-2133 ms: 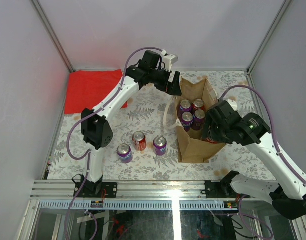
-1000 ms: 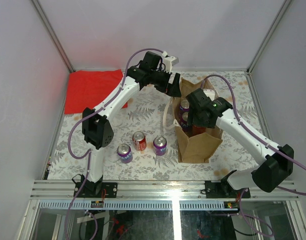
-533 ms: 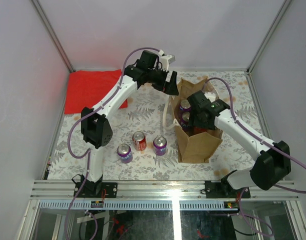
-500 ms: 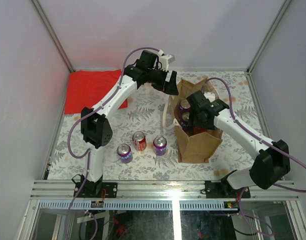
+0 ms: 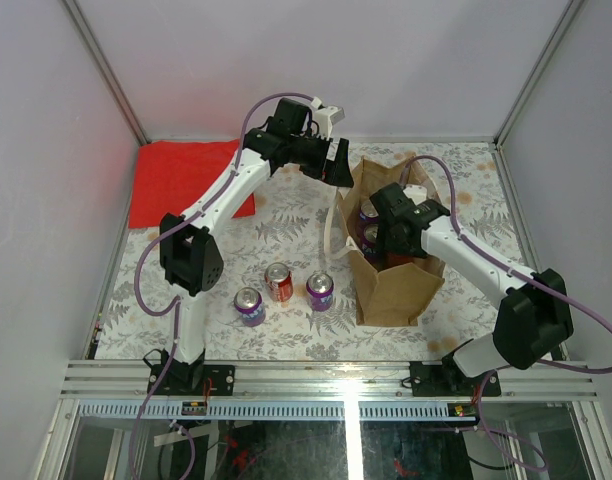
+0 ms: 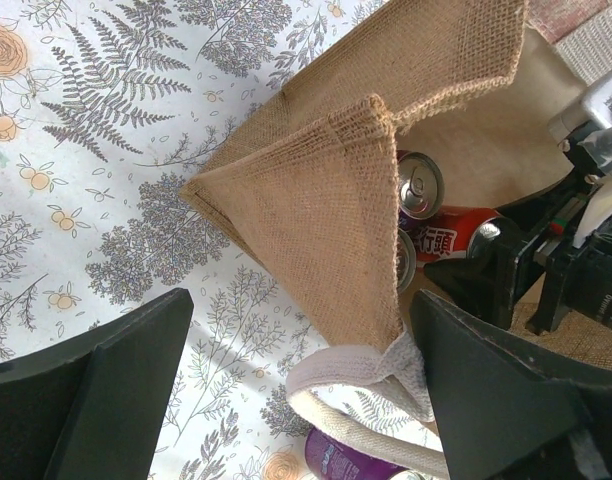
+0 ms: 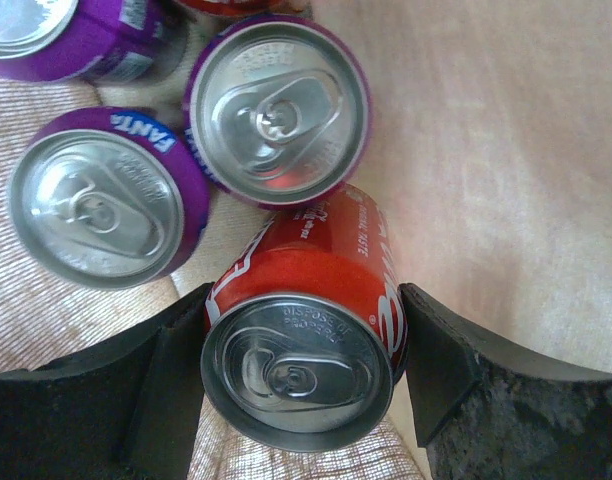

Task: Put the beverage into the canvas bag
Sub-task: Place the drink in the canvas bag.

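The right tool (image 7: 301,345) pinches the red can (image 7: 321,250) between its fingers, down inside the canvas bag (image 5: 391,292). The can's long axis runs straight ahead of the tool, its top facing back at the wrist (so letting go, I judge, needs only a spread and a straight pull back). Purple cans (image 7: 276,110) crowd just beside it. The left tool (image 6: 298,350), spread wide, straddles the bag's corner without touching. Whether the can's base meets the bag floor is hidden.
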